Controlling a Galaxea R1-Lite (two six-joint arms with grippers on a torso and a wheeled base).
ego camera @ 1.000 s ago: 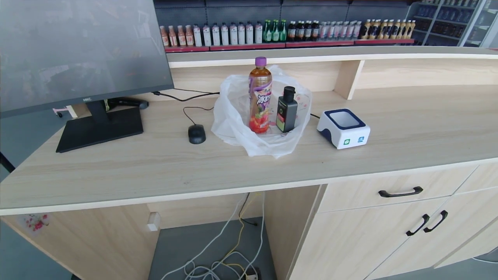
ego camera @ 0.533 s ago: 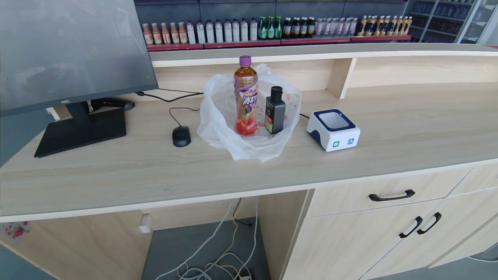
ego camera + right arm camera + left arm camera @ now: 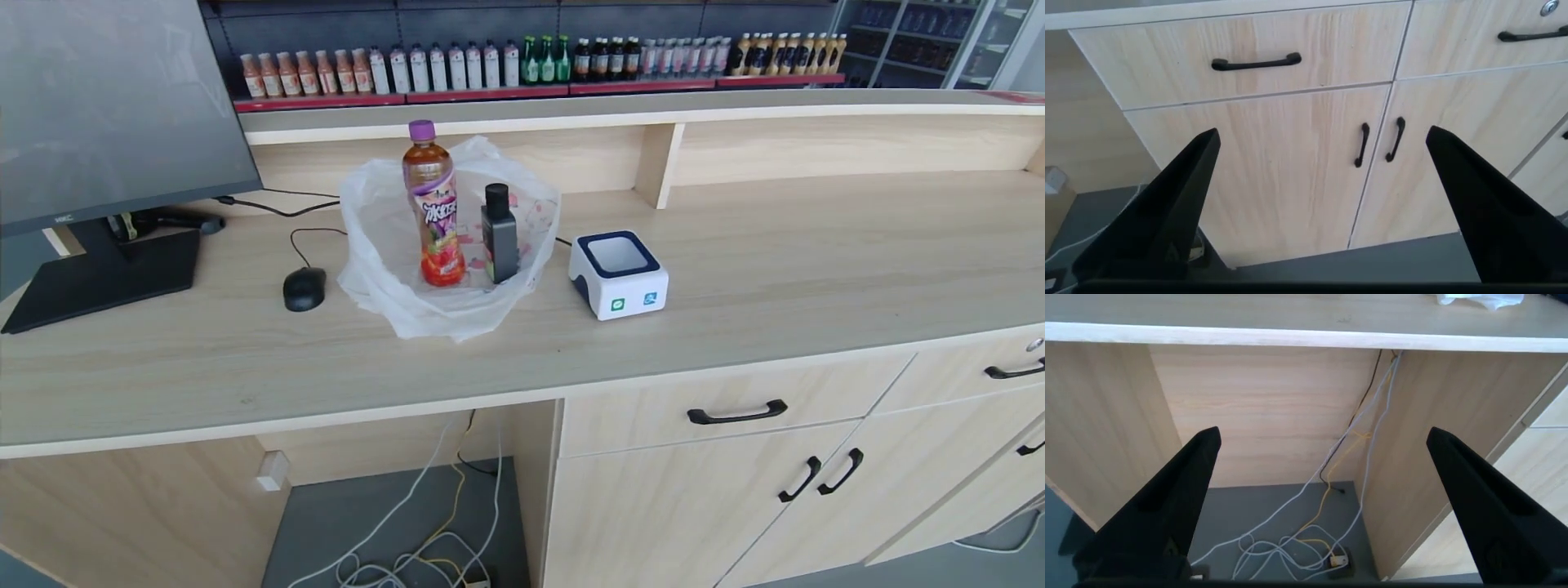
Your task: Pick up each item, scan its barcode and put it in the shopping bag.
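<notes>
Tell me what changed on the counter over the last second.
Only the robot moved, sideways to the right: the whole picture slid left. The tea bottle and black bottle stand in the shopping bag as before, scanner beside it. Nothing was grasped or released.

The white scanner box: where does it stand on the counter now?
In the head view the scanner box stands on the wooden counter, just right of the shopping bag.
</notes>
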